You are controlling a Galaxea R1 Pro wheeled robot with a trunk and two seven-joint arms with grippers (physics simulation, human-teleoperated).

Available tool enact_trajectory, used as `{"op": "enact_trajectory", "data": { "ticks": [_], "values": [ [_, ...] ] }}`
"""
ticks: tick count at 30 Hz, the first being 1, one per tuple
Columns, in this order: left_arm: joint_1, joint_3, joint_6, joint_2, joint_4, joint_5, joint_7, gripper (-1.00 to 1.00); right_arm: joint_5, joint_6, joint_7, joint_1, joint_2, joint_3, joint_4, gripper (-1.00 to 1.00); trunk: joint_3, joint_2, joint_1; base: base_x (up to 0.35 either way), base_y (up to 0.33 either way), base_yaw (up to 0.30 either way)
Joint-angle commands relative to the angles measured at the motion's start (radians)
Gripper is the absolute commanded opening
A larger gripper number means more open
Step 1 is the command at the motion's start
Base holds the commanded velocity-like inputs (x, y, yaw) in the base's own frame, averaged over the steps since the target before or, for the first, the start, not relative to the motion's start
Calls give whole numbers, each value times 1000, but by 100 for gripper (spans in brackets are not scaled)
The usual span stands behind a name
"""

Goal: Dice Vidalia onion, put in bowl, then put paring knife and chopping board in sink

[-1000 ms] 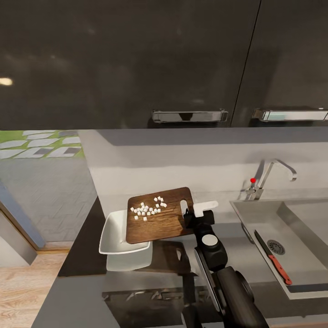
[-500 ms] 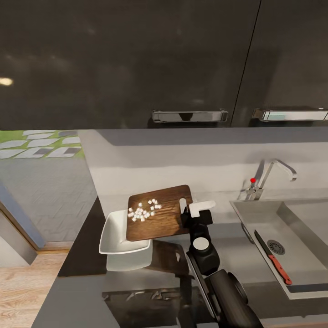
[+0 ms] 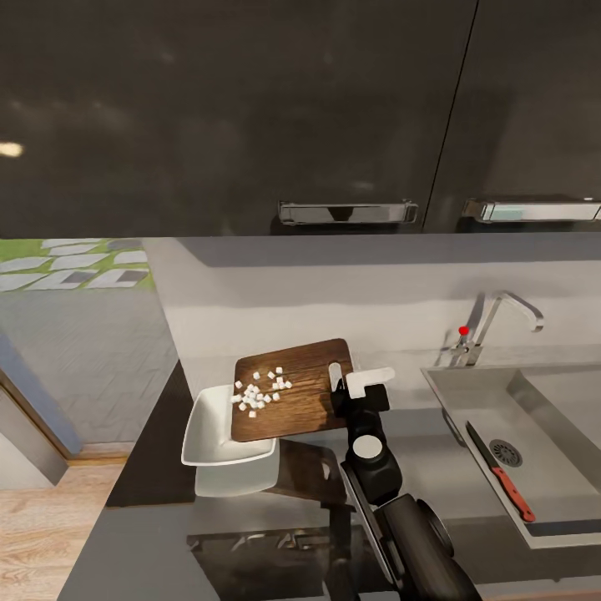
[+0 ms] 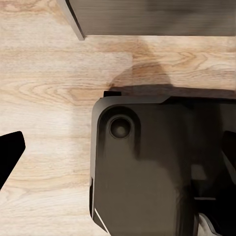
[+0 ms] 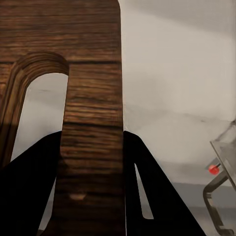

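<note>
The diced onion (image 3: 259, 391) lies as small white cubes on the low end of the chopping board (image 3: 305, 401), which is lifted and tipped down over the bowl (image 3: 204, 430) on the counter (image 3: 434, 467). The board's long axis runs from the bowl up to the right hand (image 3: 340, 392), which pinches its slotted end (image 5: 93, 162); the pieces must slide away from that hand. The paring knife (image 3: 499, 472) already lies in the sink (image 3: 534, 401). Whether the left hand (image 4: 10, 157) is spread, I cannot tell.

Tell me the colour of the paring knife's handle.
Red, on the paring knife lying in the sink; the head view shows it best.
</note>
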Motion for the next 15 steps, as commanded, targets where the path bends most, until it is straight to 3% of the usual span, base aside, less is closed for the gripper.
{"op": "enact_trajectory", "data": {
  "ticks": [1,15],
  "values": [
    [-1,-8,-3,1,1,10,-3,100,5,7,-3,-1,0,1,-1,-100,-2,-2,1,0,57,0],
    [-1,-7,-3,1,1,10,-2,100,5,7,-3,-1,0,2,-1,-100,-2,-2,1,12,32,0]
  ]
}}
